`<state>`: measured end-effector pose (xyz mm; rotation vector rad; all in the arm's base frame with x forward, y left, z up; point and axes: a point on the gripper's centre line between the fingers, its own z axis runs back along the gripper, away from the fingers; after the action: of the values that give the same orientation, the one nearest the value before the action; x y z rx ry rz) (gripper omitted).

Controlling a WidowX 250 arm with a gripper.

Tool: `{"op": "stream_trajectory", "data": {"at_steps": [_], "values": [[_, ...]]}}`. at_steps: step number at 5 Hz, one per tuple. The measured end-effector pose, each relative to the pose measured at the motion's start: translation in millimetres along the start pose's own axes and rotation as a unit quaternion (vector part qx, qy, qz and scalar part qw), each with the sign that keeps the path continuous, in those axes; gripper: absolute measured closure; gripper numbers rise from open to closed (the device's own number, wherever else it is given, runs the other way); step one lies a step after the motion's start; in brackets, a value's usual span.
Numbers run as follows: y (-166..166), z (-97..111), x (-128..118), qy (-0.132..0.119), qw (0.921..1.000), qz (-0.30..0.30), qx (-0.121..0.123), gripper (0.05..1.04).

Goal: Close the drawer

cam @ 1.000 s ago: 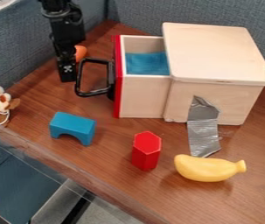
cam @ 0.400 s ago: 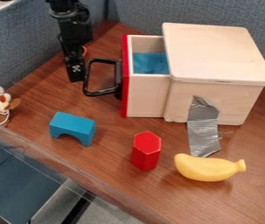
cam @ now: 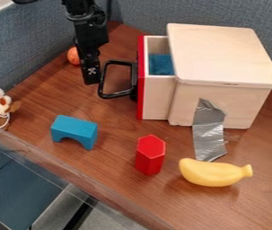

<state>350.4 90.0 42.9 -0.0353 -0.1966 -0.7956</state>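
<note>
- Only partly done, by the look of it: a fair stretch of the drawer [cam: 157,99] outside the wooden box [cam: 246,105], at its left side, with the larger share probably within.
- Left to do: push the drawer rightwards, bringing the red front [cam: 140,92] up to the wooden box.
- Well placed for that push, it seems: the pincer [cam: 92,81], pointing down left of the wooden box, right by the black handle [cam: 115,95]; contact hard to judge.
- Impossible to tell how far open the pincer, or whether with a hold on anything.
- In looks, a drawer of pale, plain wood, upright and seemingly straight in its opening, uncovered on top where outside the wooden box; a squared loop for a handle, and something blue [cam: 160,65] inside.
</note>
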Motion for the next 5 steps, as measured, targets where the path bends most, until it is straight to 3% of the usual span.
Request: {"op": "stream_trajectory", "data": {"at_steps": [5], "values": [[-6.5, -0.8, 39.9, -0.023, 0.9996, -0.016, 0.0, 0.084]]}}
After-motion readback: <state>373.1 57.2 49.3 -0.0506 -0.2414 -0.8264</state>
